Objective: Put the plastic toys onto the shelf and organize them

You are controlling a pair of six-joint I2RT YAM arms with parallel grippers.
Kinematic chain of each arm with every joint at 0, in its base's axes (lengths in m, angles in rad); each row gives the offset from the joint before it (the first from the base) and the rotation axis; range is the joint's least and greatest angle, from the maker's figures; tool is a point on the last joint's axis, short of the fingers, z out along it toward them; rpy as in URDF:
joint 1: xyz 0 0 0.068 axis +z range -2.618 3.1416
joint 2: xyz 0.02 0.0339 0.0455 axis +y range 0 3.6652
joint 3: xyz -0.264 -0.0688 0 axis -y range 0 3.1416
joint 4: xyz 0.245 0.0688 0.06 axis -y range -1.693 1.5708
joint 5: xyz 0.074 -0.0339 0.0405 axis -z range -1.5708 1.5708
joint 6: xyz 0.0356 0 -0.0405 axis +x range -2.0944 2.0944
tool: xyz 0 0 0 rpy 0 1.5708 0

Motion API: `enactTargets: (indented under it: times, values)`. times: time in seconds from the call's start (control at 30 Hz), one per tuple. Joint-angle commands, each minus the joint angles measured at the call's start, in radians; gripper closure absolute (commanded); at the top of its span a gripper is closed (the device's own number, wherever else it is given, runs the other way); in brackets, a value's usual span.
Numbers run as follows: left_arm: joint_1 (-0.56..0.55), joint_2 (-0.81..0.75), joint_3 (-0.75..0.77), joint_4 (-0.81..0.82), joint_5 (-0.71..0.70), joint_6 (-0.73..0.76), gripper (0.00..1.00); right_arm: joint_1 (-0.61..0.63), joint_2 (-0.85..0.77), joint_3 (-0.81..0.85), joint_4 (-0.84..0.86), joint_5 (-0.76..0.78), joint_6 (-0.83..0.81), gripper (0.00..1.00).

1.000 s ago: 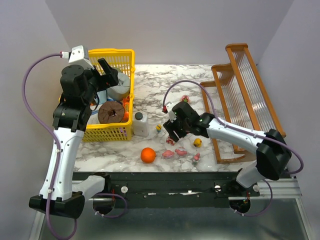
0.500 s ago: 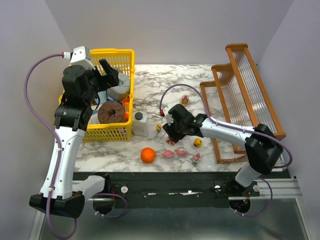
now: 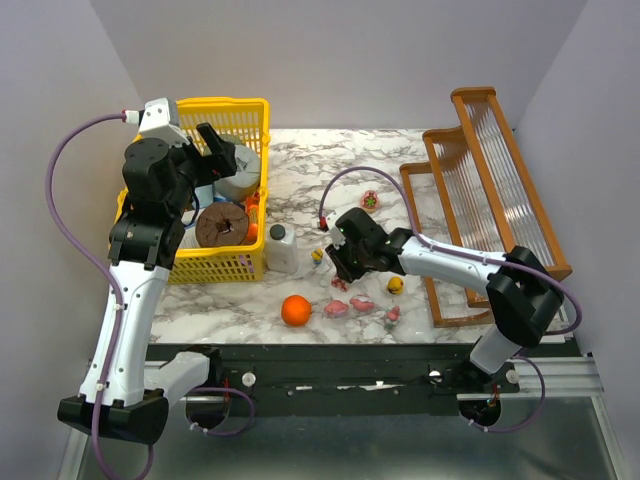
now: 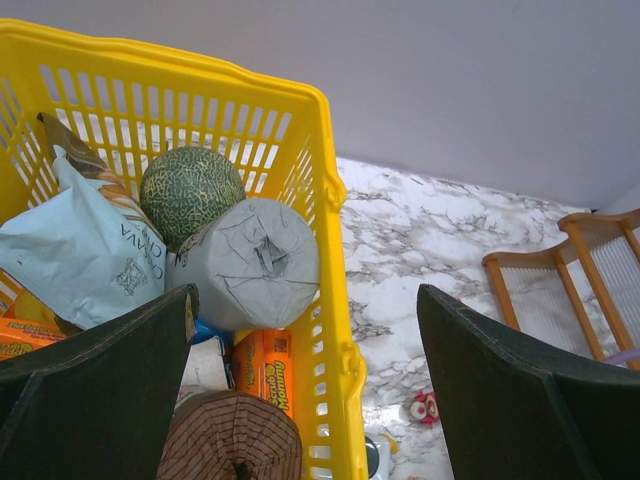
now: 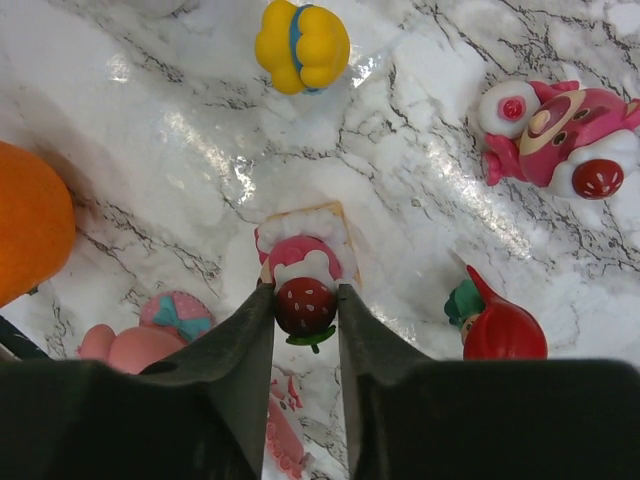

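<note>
Right claw: the right gripper was down at the marble table, its two fingers pressed against either side of the strawberry-topped toy, clamping it.
Held toy's place: standing on the tabletop among the other toys, apart from the shelf at the table's right edge.
Neighbours in the wrist view: a yellow toy beyond it, a pink bear toy and a red-capped toy to the right, and an orange ball at the left.
Left claw: the left gripper hovered above the yellow basket, fingers spread wide, holding nothing.
</note>
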Motion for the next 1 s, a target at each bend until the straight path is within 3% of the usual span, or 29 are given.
enactTargets:
  times: [0.0, 0.17, 0.27, 0.53, 0.63, 0.97]
  values:
    - [0.004, -0.02, -0.007, 0.028, -0.02, 0.016, 0.01, 0.007, 0.009, -0.018, 0.034, 0.0, 0.022, 0.72]
    - [0.006, -0.02, -0.006, 0.026, -0.012, 0.023, 0.01, 0.007, -0.006, -0.002, 0.007, 0.011, 0.042, 0.93]
    - [0.004, -0.017, -0.001, 0.02, 0.02, 0.036, 0.01, 0.007, -0.023, 0.039, -0.042, 0.033, 0.078, 0.99]
    - [0.004, -0.004, -0.001, 0.022, 0.107, 0.056, 0.01, 0.007, -0.09, 0.237, -0.263, 0.272, 0.149, 0.99]
    - [0.004, 0.005, 0.0, 0.023, 0.112, 0.053, 0.01, -0.005, -0.103, 0.395, -0.409, 0.365, 0.171, 0.99]
    - [0.004, 0.025, 0.007, 0.014, 0.124, 0.017, 0.01, -0.186, -0.218, 0.751, -0.775, 0.421, 0.191, 0.99]
